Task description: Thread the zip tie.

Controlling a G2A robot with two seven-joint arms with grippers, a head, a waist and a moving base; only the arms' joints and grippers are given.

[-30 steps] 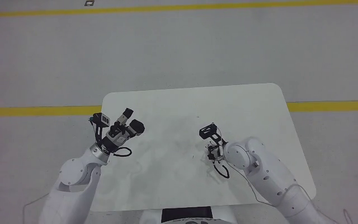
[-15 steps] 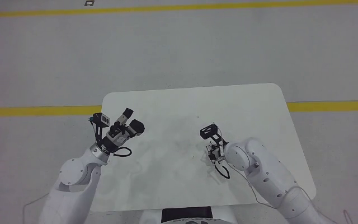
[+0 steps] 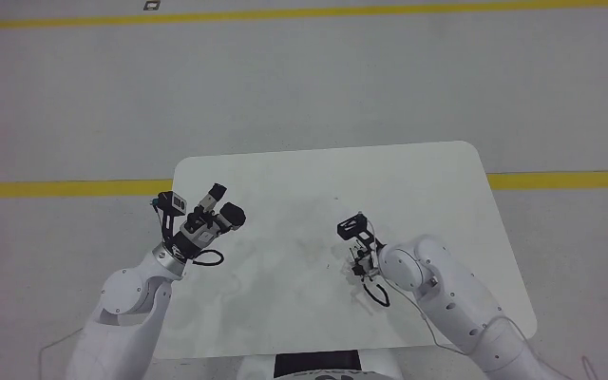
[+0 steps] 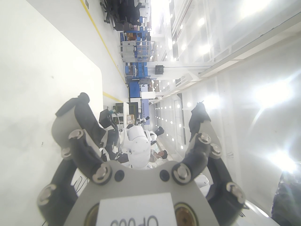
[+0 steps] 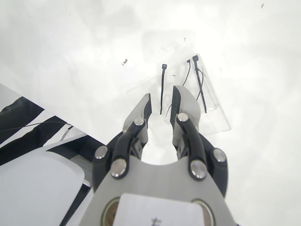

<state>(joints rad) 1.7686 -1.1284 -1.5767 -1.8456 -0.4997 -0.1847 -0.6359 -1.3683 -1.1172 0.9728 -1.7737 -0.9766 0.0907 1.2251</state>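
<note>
**Right gripper standing open astride a zip tie in the clear tray**

The right gripper (image 5: pixel 161 94) is pointing down at the white, round-cornered table (image 3: pixel 427 180), near the table's middle and a little toward the robot's right. Its two grey fingers with ribbed black pads (image 5: pixel 176 99) are standing apart, holding nothing. Between them, a thin black plastic zip tie (image 5: pixel 162 84) is lying straight, its square head pointing away from the wrist and its tail ending between the fingers. Whether the pads are touching the strap cannot be told.

The tie is resting in a shallow, clear plastic tray (image 5: pixel 218 118) lying flat on the table. In the same tray, just beside one finger, more black zip ties (image 5: pixel 200 83) are lying crossed over each other.

The left gripper (image 4: pixel 140 102) is hanging above the table's left edge, well apart from the tray. Its dark fingers are spread wide and carrying nothing, and it is pointing out level across the table rather than down. In the top view it (image 3: pixel 217 211) is sitting by the left rim.
</note>
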